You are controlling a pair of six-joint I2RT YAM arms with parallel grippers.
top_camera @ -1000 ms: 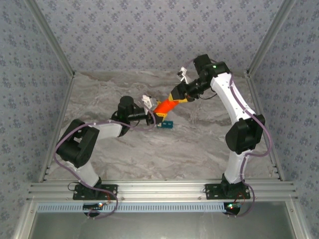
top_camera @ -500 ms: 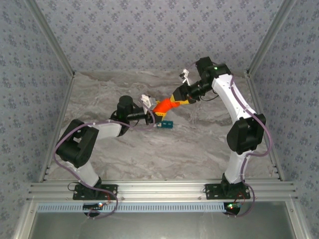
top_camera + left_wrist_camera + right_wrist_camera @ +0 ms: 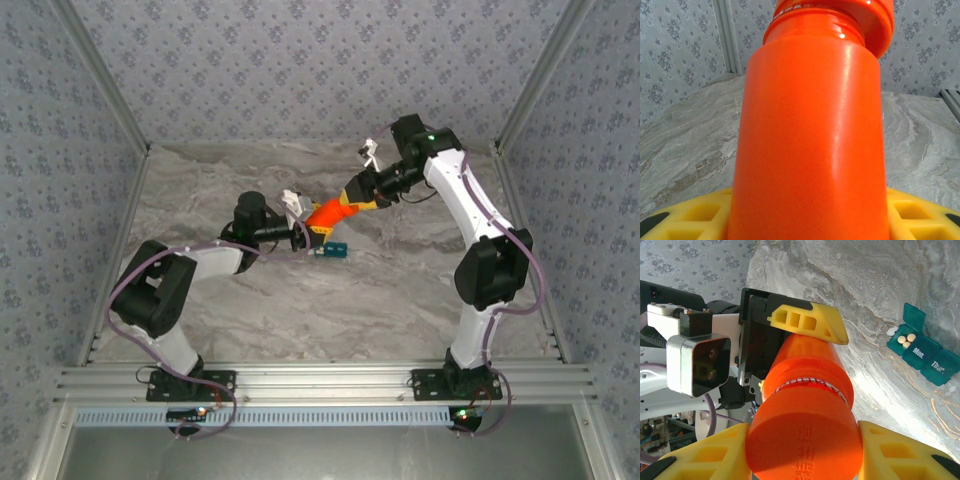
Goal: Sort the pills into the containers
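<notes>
- Top external: barely shifted from a second ago, just a slight nudge at the right wrist. Holding the orange bottle (image 3: 328, 212) tilted, left jaws on its body, right jaws at its cap end. Teal pill box (image 3: 332, 251) on the tabletop (image 3: 250, 300), just beside the bottle.
- Left wrist: clamped on the bottle's body.
- Right wrist: closed around the cap (image 3: 805, 440). Box at right, one lid up, white pills (image 3: 906, 339) inside.

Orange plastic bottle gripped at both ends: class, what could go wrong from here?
The orange plastic bottle hangs slanted between left gripper and right gripper; once its orange cap comes off, contents may spill. The teal plastic pill box lies near with one lid open; a knock could scatter its white pills.
</notes>
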